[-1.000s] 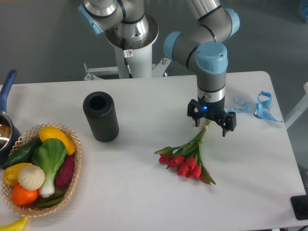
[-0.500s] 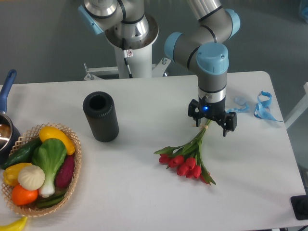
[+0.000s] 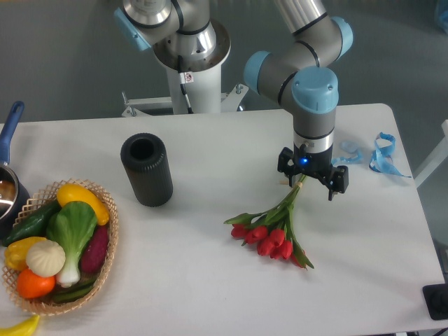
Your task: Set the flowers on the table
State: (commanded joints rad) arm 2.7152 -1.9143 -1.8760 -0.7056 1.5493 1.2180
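Fingers [image 3: 288, 173] spread open well above the stem tips, flowers [image 3: 273, 225] lying below-left of them, flat on the surface [image 3: 196, 280].

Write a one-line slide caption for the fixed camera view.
Open gripper above the stem ends of red tulips lying on the white table.

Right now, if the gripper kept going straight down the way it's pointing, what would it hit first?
Probably the stem end of the flowers, which lies well below the open fingers of the gripper, then the table just beneath. Height above the stems is hard to judge from this one view.
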